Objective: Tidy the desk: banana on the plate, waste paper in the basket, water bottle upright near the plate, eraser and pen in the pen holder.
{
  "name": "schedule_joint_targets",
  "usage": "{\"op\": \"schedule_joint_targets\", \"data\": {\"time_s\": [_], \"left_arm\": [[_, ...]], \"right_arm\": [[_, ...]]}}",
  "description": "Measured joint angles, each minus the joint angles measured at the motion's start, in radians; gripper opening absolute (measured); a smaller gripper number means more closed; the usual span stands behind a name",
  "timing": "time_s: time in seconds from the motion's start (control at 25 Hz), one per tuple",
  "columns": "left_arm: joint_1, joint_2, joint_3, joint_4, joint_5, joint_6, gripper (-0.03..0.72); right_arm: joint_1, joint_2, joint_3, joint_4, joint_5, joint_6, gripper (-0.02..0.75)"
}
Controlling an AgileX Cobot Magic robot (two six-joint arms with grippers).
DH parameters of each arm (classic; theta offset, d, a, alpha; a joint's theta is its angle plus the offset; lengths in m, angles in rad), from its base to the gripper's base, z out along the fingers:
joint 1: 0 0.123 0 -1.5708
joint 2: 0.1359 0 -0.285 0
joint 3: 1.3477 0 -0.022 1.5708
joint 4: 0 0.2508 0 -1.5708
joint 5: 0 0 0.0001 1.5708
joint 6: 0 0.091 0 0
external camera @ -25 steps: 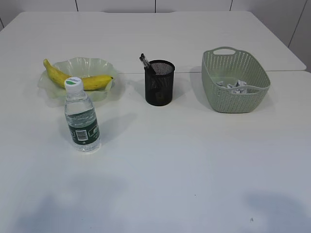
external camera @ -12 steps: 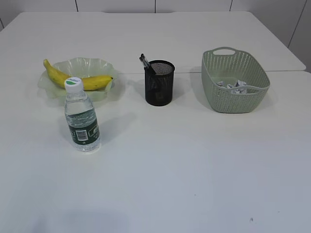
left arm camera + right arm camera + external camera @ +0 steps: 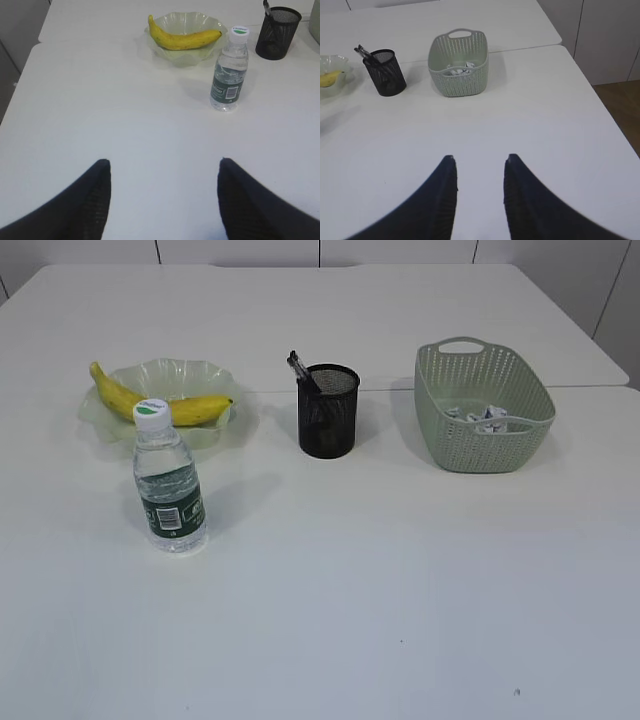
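The yellow banana [image 3: 160, 403] lies in the pale green glass plate [image 3: 210, 375] at the back left of the white desk [image 3: 400, 570]. In front of the plate the water bottle [image 3: 169, 480] stands upright, white cap on top. A pen [image 3: 300, 370] sticks out of the black mesh pen holder [image 3: 328, 411]; the eraser is hidden. Crumpled waste paper [image 3: 485, 418] rests inside the green basket [image 3: 483, 405]. My left gripper [image 3: 162, 162] is open over bare desk, well short of the bottle [image 3: 229, 75]. My right gripper [image 3: 478, 157] is open and empty, short of the basket [image 3: 459, 62].
The desk's right edge [image 3: 610, 120] drops to a wooden floor in the right wrist view. A seam between two tabletops [image 3: 590, 387] runs behind the basket. Neither arm shows in the exterior view.
Faint shadows along the near edge of the desk have faded out of the exterior view. The objects have not moved.
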Motion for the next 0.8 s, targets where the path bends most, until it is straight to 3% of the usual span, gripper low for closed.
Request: {"op": "schedule_joint_targets", "data": {"time_s": [0.36,0.8], "left_arm": [[0.0,-0.066,0.036,-0.004,0.002,0.0,0.475],[0.0,-0.067,0.198,-0.008,0.002,-0.002,0.475]], "right_arm": [[0.0,-0.019,0.152,0.017,0.0,-0.002,0.241],[0.0,-0.019,0.244,0.021,0.0,-0.054,0.241]]}}
